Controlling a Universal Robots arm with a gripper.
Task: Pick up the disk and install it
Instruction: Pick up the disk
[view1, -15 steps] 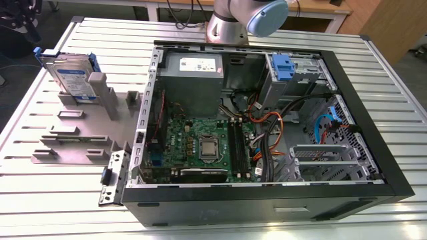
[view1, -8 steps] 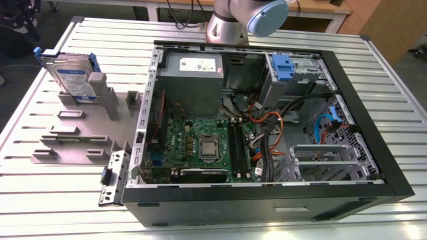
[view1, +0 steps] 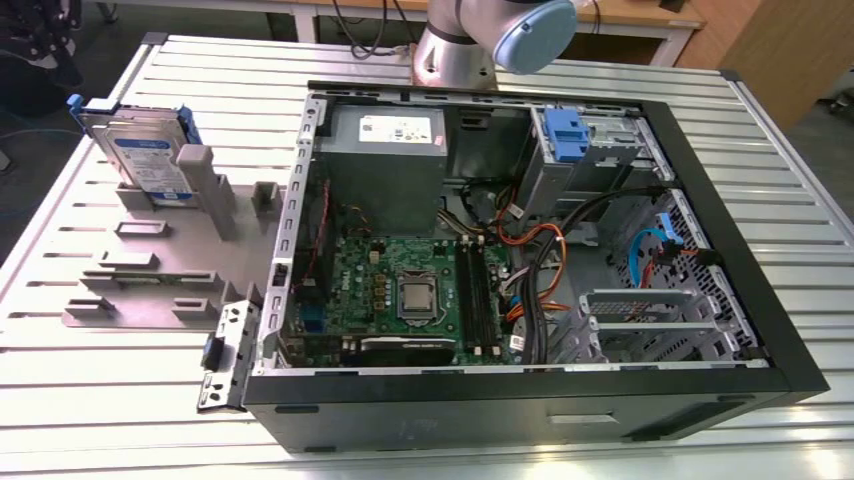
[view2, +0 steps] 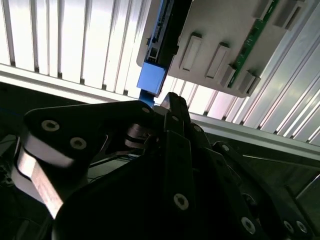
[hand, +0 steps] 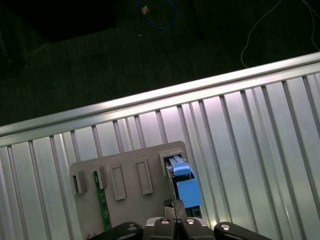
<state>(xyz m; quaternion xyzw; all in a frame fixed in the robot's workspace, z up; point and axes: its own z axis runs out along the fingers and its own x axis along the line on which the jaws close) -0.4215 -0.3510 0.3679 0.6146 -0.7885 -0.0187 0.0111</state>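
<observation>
The ribbed worktop (view1: 747, 170) carried an open computer case (view1: 534, 405). On the exterior view's left of it, a grey holder (view1: 147, 290) kept the disk (view1: 140, 155) standing on edge. The end effector (hand: 173, 207) hung above, closed on nothing, pointing down at the disk's blue tab (hand: 189, 192), with the thin upturned edge running in line with it

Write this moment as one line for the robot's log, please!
disk: upright in grey holder, not picked up | gripper: jaws shut, empty, apart from disk
</observation>
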